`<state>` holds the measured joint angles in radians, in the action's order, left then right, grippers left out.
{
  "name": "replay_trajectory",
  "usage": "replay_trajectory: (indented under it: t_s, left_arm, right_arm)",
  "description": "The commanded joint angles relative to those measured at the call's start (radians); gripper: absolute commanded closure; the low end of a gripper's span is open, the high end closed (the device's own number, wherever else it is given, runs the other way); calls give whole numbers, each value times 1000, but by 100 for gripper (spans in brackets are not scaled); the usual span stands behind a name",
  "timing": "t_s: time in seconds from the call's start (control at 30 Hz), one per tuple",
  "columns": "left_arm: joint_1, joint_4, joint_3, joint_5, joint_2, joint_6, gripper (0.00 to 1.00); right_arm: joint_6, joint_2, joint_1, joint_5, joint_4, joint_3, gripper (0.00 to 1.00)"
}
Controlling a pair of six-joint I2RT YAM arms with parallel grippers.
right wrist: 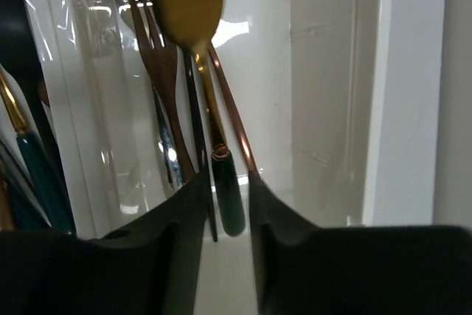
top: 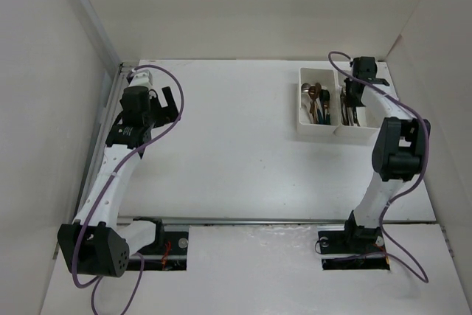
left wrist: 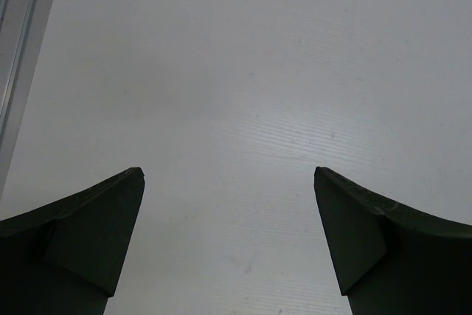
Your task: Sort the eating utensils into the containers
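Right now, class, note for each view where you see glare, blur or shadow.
Right wrist: white glare streaks on the container wall and gold fork; right pincer dark and soft. Left wrist: pale sheen on the table. Top external: even light, faint shadows.

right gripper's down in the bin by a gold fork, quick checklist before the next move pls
1. Gold fork inside the right container: ok.
2. Right gripper clear of the fork: cannot tell; its green handle sits in the narrow gap.
3. Left gripper open, empty, over bare table: ok.
4. Nothing lying outside the containers in the top view: ok.
5. Utensils sorted by type: cannot tell; the right arm hides part of the right container.
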<state>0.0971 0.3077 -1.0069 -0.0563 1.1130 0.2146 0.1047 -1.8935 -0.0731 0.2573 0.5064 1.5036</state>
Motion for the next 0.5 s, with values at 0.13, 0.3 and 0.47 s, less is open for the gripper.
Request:
replay_trajectory:
  t_s: [0.13, 0.3, 0.47]
  left_arm:
    - [-4, -13, -4, 6, -22, 0, 0]
    - [-4, -13, -4, -4, -22, 0, 0]
    - [-4, -13, 5, -4, -22, 0, 0]
  right_arm:
    - [30, 117, -1, 77, -55, 12, 37]
    - [41, 299, -11, 141, -141, 3, 19]
    - [24, 528, -89, 123, -325, -121, 0]
